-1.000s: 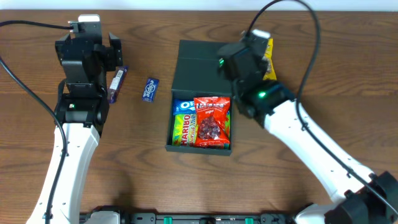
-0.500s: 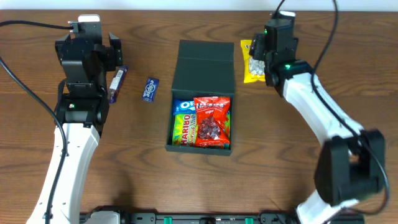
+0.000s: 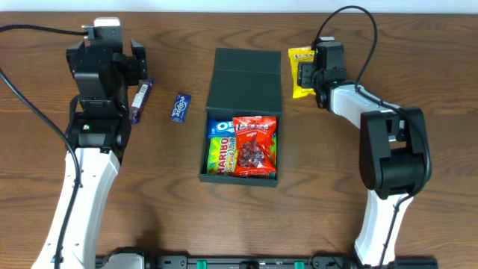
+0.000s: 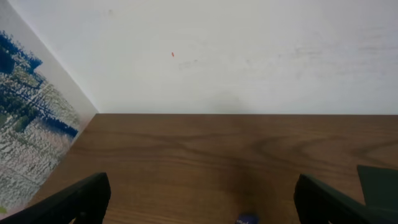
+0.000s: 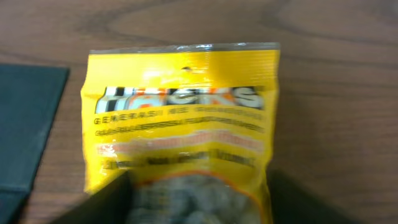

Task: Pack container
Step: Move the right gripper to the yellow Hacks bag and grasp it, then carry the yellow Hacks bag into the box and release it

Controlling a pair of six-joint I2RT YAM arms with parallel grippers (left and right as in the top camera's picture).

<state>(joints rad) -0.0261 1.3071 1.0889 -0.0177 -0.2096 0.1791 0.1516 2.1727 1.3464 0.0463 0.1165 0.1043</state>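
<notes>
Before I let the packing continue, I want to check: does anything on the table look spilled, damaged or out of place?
Nothing is spilled or damaged. The container stands open with its packs flat inside. Only the yellow pack, blue pack and purple bar lie outside it.

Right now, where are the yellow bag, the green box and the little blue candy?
yellow bag [image 5: 180,124]: right wrist view, its printed front.
green box [image 3: 246,75]: overhead view, its open lid.
little blue candy [image 3: 180,107]: overhead view, wrapper's middle.
</notes>
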